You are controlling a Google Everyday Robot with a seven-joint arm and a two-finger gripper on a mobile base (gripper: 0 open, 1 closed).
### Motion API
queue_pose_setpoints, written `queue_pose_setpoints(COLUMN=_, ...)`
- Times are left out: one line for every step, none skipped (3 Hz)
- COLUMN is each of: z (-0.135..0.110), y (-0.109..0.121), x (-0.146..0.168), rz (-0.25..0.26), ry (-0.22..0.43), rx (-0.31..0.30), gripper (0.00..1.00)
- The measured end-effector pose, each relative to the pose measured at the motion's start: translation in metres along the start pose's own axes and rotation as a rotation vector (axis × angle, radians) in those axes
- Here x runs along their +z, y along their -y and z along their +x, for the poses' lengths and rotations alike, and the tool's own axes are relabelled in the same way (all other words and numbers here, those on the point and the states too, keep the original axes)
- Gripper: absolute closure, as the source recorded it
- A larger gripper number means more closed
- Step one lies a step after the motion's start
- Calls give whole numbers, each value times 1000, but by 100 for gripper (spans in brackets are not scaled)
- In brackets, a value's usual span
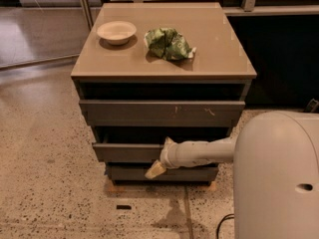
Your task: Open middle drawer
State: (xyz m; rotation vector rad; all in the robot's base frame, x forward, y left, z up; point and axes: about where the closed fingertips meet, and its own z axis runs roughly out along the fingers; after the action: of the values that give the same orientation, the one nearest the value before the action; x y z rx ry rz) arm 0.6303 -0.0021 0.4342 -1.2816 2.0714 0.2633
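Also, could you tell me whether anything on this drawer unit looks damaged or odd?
The top drawer front has pale scratches right of centre. A crumpled green bag lies beside the bowl on top. The gripper hangs at the middle drawer's lower edge.

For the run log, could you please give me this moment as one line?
gripper: at lower edge of flat grey-brown middle drawer front | cabinet top: white round bowl, crumpled green bag
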Motion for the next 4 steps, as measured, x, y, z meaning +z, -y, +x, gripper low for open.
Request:
queue_pose_setpoints(z=-7, y=20, x=11, rz=-31, ry=-47, rx=9, gripper=0)
queue_pose_setpoints(z=-5, y=17, x=11, rz=-60, ry=-71, rx=8, gripper=0)
queue_pose_setpoints(z=-2, y=17, x=16, rz=-68, ry=-70, rx=19, gripper=0)
queue_pose_setpoints(z=8, y=5, x=29, rz=-103, ry=-83, rx=42, gripper=0)
